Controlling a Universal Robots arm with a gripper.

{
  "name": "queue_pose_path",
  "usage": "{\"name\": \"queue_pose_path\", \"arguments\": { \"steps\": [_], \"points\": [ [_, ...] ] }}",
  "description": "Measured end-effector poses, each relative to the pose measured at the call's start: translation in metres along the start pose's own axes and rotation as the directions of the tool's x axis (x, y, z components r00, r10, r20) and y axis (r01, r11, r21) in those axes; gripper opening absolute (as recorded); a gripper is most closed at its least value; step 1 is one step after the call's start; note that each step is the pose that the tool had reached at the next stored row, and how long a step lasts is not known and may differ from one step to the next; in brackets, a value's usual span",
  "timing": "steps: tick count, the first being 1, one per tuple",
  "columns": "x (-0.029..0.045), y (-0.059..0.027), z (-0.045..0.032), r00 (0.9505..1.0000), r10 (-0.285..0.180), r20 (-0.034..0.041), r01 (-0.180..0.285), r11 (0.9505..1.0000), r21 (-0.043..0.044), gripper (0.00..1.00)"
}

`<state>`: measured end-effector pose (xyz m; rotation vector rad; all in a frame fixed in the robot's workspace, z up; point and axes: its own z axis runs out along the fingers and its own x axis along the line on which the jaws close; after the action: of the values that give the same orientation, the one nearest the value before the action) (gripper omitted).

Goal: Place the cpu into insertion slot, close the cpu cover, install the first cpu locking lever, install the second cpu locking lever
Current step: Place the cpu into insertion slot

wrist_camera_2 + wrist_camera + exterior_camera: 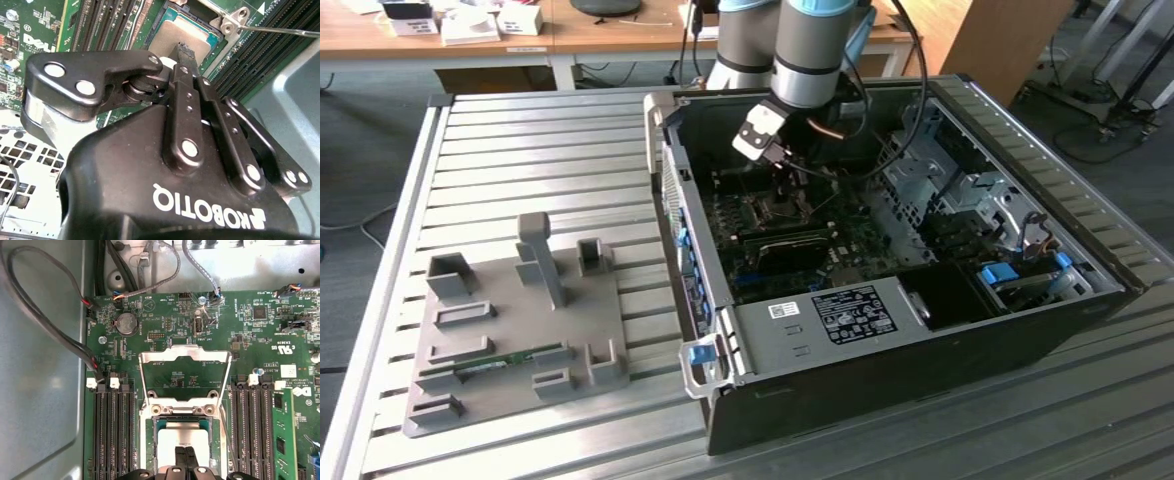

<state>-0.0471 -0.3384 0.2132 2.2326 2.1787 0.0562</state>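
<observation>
The cpu [182,437], a pale silvery square, lies flat in the socket of the green motherboard [165,325]; in the second wrist view it appears again [187,30] just beyond the fingertips. The cpu cover [160,357], a thin metal frame, stands swung open on its hinge at the socket's edge, and green board shows through its square opening. A thin wire lever [280,31] runs out from a metal tab at one corner of the socket.

The gripper [185,449] is poised directly over the cpu, its jaws brought together with no gap between them and nothing clamped; whether the tips actually touch the chip's face cannot be told.

Rows of black memory slots [112,435] flank the socket on both sides, and one green memory module [280,440] is seated among those on one side. A coin cell [126,323] sits on the board beyond the open cover, with bundled cables [50,325] looping past the board's edge.

In the exterior view the arm [801,60] reaches down into an open computer case [894,300] lying on a slatted metal counter [547,150]. A grey fixture tray [520,330] rests on the counter to the exterior view's left of the case.
</observation>
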Motion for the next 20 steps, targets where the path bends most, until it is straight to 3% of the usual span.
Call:
{"name": "queue_pose_path", "arguments": {
  "steps": [10, 20],
  "points": [
    [0.0001, 0.0003, -0.0074, 1.0000, 0.000, 0.0000, 0.000, 1.0000, 0.0000, 0.11],
    [0.0001, 0.0006, -0.0077, 1.0000, 0.000, -0.0001, 0.000, 1.0000, 0.0000, 0.11]
  ]
}}
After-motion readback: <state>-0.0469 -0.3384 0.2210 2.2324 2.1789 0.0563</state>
